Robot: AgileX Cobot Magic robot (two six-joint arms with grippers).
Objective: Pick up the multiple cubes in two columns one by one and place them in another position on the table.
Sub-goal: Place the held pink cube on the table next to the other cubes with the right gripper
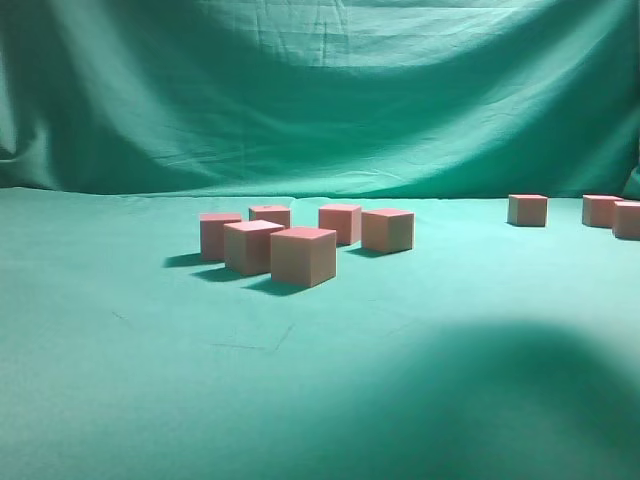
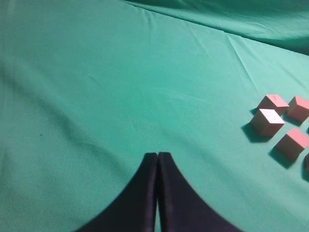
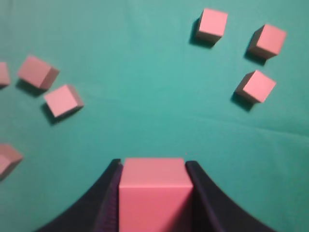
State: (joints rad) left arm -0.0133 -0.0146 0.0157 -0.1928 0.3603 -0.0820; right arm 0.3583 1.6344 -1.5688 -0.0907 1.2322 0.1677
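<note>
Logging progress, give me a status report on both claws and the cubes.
Left claw shut, empty. Right claw shut on one cube, above the table. Three placed cubes ahead, nothing in the way.

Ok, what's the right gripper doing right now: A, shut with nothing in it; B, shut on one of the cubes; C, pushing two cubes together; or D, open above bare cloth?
B: in the right wrist view the right gripper is clamped on either side of a cube.

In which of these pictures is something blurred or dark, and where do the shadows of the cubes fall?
Exterior view: a big dark blur fills the lower right; the cubes cast shadows to their left on the table. Right wrist view: the held cube in the right gripper looks soft. Left wrist view: sharp; the left gripper is black, without detail.
</note>
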